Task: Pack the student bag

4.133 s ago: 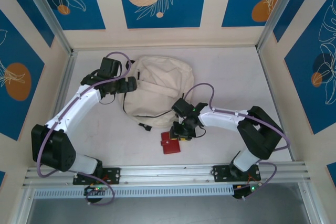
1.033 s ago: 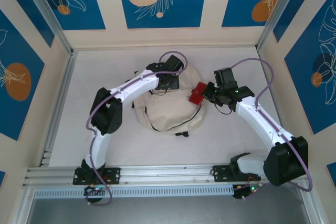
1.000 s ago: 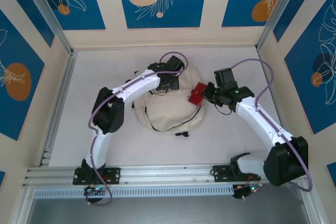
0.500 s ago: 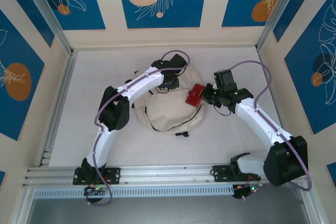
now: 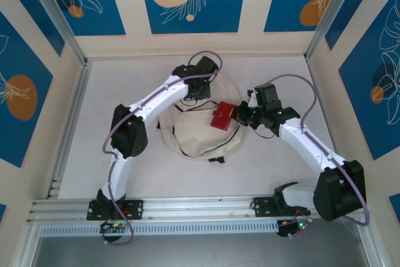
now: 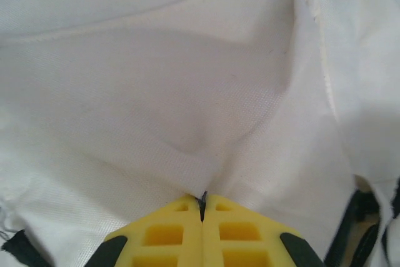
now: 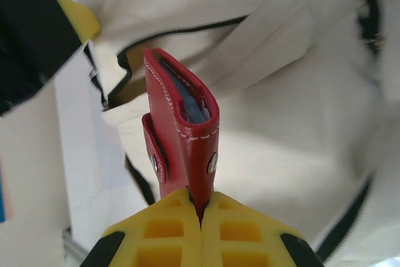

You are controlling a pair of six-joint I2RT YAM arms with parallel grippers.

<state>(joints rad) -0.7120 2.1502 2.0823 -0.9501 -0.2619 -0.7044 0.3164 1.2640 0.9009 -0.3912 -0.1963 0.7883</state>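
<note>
Student bag: cream, lying under both fingers.
Left fingers: closed, pinching its cloth.
Right fingers: clamped on red wallet.
Advice: lift cloth to widen the zip opening; feed wallet edge-first.

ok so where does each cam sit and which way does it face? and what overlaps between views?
Top external: fixed above and behind the bases, looking down on the table; both arms show whole, reaching to the student bag, with a red wallet over it.
Left wrist: on the left wrist, facing along the left gripper, which is shut on a pinch of bag fabric.
Right wrist: on the right wrist, facing along the right gripper, which is shut on the wallet, with the bag's zip opening beyond.
Shared: all three see the bag; top external and right wrist also see the wallet.
</note>
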